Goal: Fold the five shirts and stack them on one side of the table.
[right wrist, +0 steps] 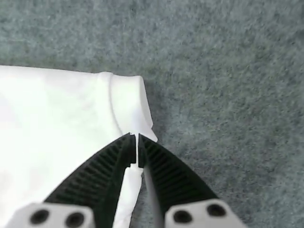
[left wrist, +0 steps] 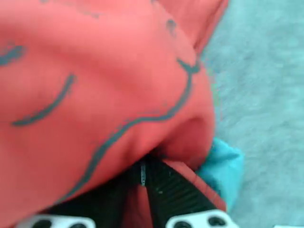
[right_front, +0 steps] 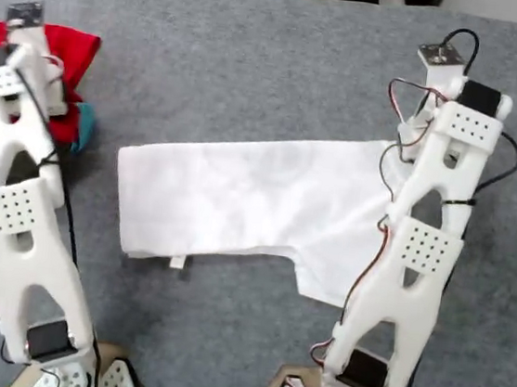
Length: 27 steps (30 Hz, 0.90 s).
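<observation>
Right gripper (right wrist: 137, 148) closed at the collar end of the white shirt (right_front: 239, 201), which lies flat mid-table (right_front: 256, 53). Left gripper (left wrist: 142, 173) pinched closed on the red shirt (left wrist: 95, 71), bunched over a teal shirt (left wrist: 224, 167) at the table's left side.

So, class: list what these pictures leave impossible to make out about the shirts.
1. How many shirts lie under the red shirt: high view, the left arm covers the pile; a teal edge peeks out.
2. The white shirt's sleeve outline: high view, the right arm crosses it.
</observation>
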Each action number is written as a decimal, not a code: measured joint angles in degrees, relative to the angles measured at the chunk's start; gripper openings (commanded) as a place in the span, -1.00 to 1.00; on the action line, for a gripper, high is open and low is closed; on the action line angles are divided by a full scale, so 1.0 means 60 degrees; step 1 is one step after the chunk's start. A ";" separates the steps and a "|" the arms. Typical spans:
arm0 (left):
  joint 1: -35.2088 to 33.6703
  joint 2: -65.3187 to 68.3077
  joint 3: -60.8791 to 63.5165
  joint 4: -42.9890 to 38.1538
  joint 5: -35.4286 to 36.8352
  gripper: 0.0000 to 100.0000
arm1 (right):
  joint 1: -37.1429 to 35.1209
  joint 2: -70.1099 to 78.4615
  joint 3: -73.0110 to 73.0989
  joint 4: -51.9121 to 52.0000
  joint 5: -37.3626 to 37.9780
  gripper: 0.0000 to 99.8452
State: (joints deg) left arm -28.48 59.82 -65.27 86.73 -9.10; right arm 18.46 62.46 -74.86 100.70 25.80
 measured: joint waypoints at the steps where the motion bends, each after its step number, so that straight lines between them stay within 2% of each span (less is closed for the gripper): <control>1: -0.0073 0.0249 -0.0703 0.0440 -0.0103 -0.94 | 0.0000 0.0000 0.0000 0.0000 0.0000 -0.97; 6: 0.0103 0.1260 -0.3985 0.2095 -0.0220 -0.94 | -0.0322 0.0000 0.0000 0.0000 -0.0015 -0.97; 8: 0.0469 0.1348 -0.4293 0.2183 -0.0190 -0.94 | -0.0498 0.0000 0.0000 0.0000 -0.0015 -0.97; 13: 0.1495 0.1275 -0.4425 0.2286 0.1084 -0.94 | -0.0718 0.0000 0.0000 0.0000 -0.0015 -0.97; 18: 0.2476 0.0249 -0.4440 0.2286 0.1597 -0.94 | -0.0689 0.0000 0.0000 0.0000 -0.0015 -0.97; 22: 0.2930 -0.1099 -0.3560 0.2300 0.1861 -0.94 | -0.0674 0.0000 0.0000 0.0000 -0.0015 -0.97; 27: 0.3634 -0.3355 -0.0190 0.2300 0.1949 -0.94 | -0.0674 0.0000 0.0000 0.0000 -0.0015 -0.97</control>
State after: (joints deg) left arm -6.68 39.69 -66.42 100.53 2.59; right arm 14.42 62.46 -74.86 100.70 25.71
